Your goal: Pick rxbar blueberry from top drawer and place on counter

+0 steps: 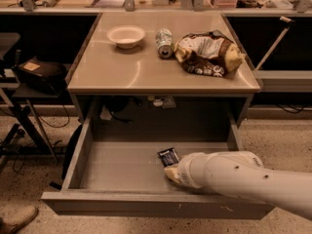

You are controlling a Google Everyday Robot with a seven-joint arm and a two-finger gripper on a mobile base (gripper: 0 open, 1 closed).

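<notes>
My gripper (pixel 171 172) is down inside the open drawer (pixel 122 168), near the front and right of the middle. Only its tan tip shows past the thick white sleeve of my arm (pixel 234 177), which reaches in from the lower right and lies over the drawer's front right corner. Whether my gripper is open, closed or holding anything, I cannot tell, since my own arm hides it.

The snack bar (pixel 168 156) is tilted up from the grey drawer floor, touching the tip of my gripper. Its wrapper is dark, with a patch of pale print on top, and I cannot read any of it. A dark cable and a few small pale things lie at the back of the drawer. The rest of the floor that shows is plain grey metal between low side walls, with a tall plain panel across the front.

Above the drawer is the tan counter (pixel 146 69), which carries three things along its back half. A shallow pale bowl (pixel 126 35) sits at the left, and I see nothing in it. A drink can (pixel 164 43) lies on its side just right of the bowl, its round end towards me and its label unreadable. Beside the can lies a crumpled brown and white chip bag (pixel 208 53), whose white printing I cannot make out.
</notes>
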